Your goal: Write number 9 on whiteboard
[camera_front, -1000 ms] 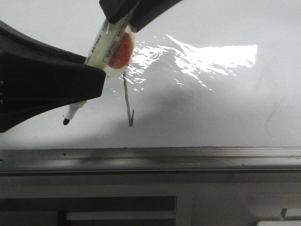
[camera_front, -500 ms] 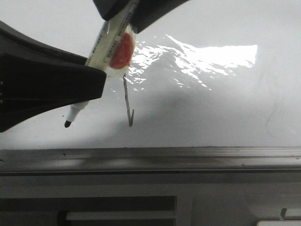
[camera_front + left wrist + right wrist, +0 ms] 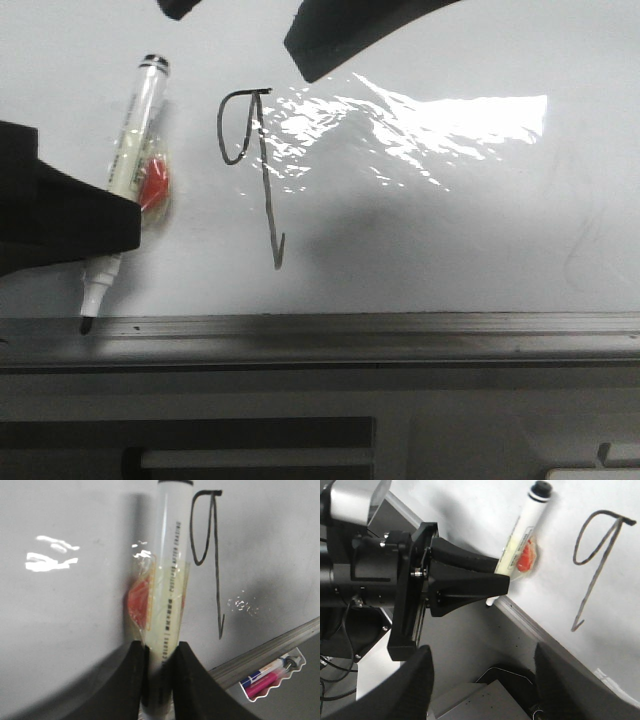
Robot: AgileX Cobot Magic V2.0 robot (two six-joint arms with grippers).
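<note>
Number 9 (image 3: 250, 170) is drawn on the whiteboard (image 3: 450, 230), just to the right of the left gripper (image 3: 159, 652), which is clenched on the marker (image 3: 128, 170). The right gripper (image 3: 480, 680) has its fingers spread wide, grasping nothing, and the marker tip hovers in front of the grey edge strip (image 3: 400, 325)

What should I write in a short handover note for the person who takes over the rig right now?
Left gripper: shut on the marker, uncapped tip down in front of the grey edge strip, away from the figure.
Right gripper: open, holding nothing, above the board.
The number 9 is complete on the whiteboard: closed loop, straight stem, small hook.
Left to do: probably only put the marker away.
</note>
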